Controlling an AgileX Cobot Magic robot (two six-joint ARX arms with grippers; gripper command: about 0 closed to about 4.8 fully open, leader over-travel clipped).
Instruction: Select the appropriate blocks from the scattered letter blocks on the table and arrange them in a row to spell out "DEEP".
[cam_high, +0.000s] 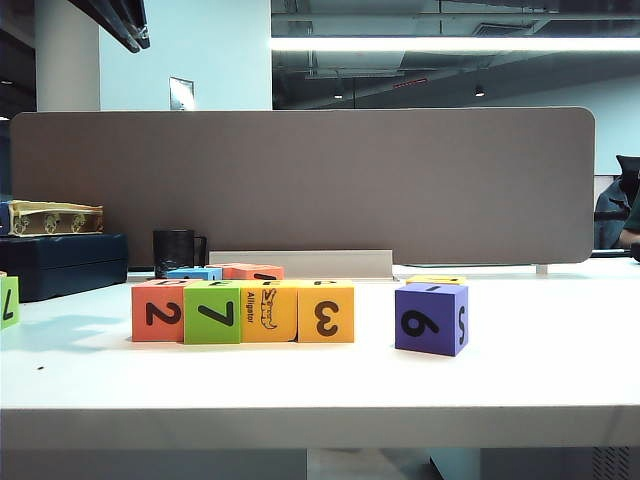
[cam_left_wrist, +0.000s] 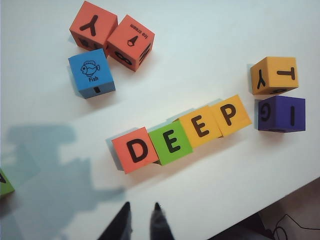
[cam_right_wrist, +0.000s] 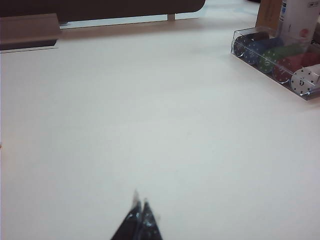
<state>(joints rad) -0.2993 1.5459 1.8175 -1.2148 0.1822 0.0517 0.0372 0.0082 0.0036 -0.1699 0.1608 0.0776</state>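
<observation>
You are looking at light, squashy foam blocks (cam_left_wrist: 182, 134) spelling DEEP; pinch opposite side faces gently. Left tool (cam_left_wrist: 141, 208) is hovering narrow and empty; right tool (cam_right_wrist: 140, 202) is sitting closed.

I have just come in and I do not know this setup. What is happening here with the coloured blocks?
Nothing is being held now. Four foam cubes, red D, green E, and yellow-orange E and P, lie touching in a row on the white table, spelling DEEP. The left gripper hangs above it, jaws slightly apart and empty. The right gripper is shut over bare table. The purple cube stands apart beside the P.
</observation>
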